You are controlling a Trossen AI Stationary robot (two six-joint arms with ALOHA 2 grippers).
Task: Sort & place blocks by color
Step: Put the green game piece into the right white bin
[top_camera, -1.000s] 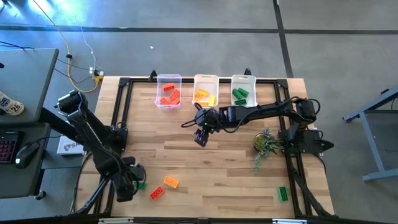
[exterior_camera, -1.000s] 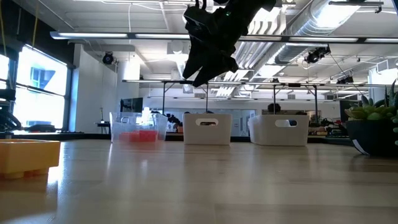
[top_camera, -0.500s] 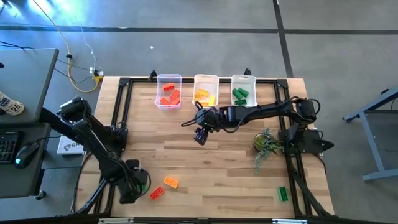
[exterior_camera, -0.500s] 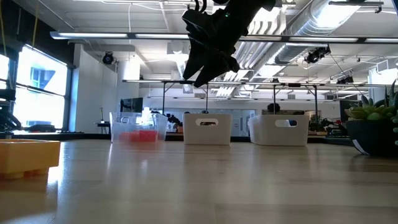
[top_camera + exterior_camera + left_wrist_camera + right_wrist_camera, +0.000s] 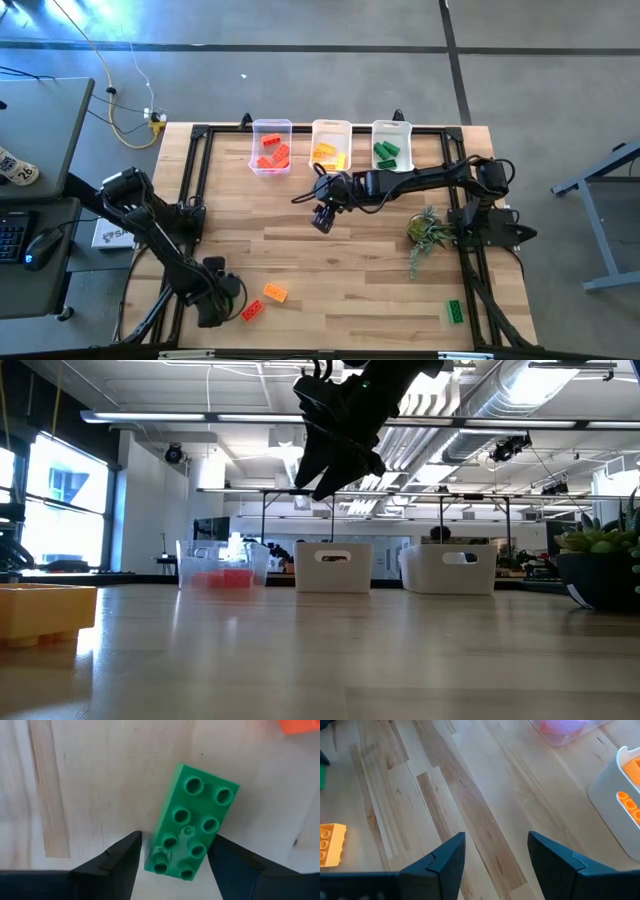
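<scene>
A green block (image 5: 197, 815) lies flat, studs up, on the wooden table near its front left. My left gripper (image 5: 177, 840) points down over it, open, one finger on either side of one end of the block; I cannot tell whether they touch it. In the high view this gripper (image 5: 218, 300) hides the block. Just right of it lie a red block (image 5: 252, 311) and an orange block (image 5: 275, 293). Another green block (image 5: 455, 311) lies at the front right. My right gripper (image 5: 322, 218) hangs open over the table's middle with nothing in it.
Three bins stand at the far edge: one with red blocks (image 5: 271, 148), one with orange blocks (image 5: 331, 145), one with green blocks (image 5: 392, 145). A small green plant (image 5: 428, 232) lies by the right arm's base. Bare wood stretches between the bins and the loose blocks.
My left gripper has come down toward the table over the green block at the front left, still pointing down and still open. My right gripper has kept still.
</scene>
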